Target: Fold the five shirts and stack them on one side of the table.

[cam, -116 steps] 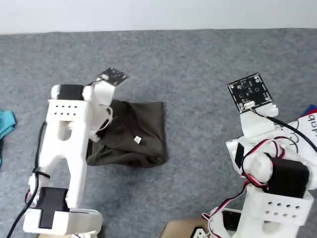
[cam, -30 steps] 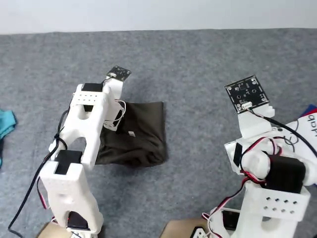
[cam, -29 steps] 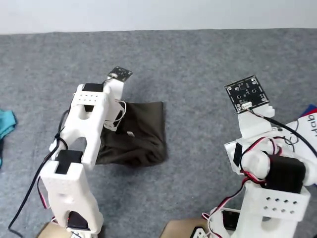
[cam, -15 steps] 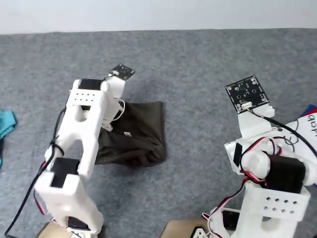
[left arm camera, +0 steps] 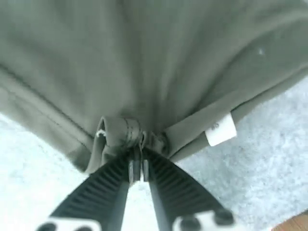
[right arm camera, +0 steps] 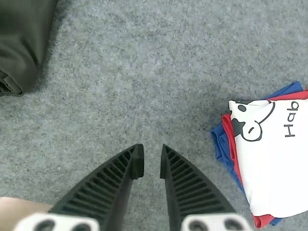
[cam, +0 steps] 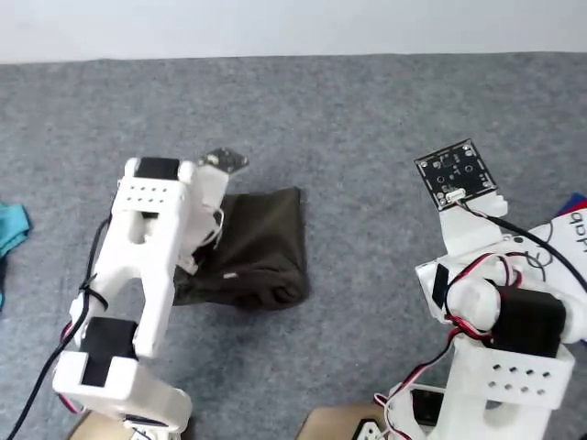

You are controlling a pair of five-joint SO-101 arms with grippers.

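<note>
A folded dark olive shirt (cam: 261,243) lies left of the table's middle. In the left wrist view my left gripper (left arm camera: 137,147) is shut on a bunched edge of the olive shirt (left arm camera: 159,62), close to a small white tag (left arm camera: 220,131). The left arm (cam: 147,247) covers the shirt's left part from above. My right gripper (right arm camera: 151,163) hangs over bare grey carpet, open by a narrow gap and holding nothing. Beside it sits a stack of folded shirts (right arm camera: 269,154), white printed on top, red and blue beneath.
The stack (cam: 570,229) sits at the table's right edge, partly behind the right arm (cam: 495,312). A teal shirt (cam: 11,227) shows at the left edge. Grey carpet (cam: 367,119) covers the table, bare across the back and middle.
The left arm has drawn back toward the near side with the shirt's edge in its grip; the tag and that edge shifted with it. The right arm has stayed still.
</note>
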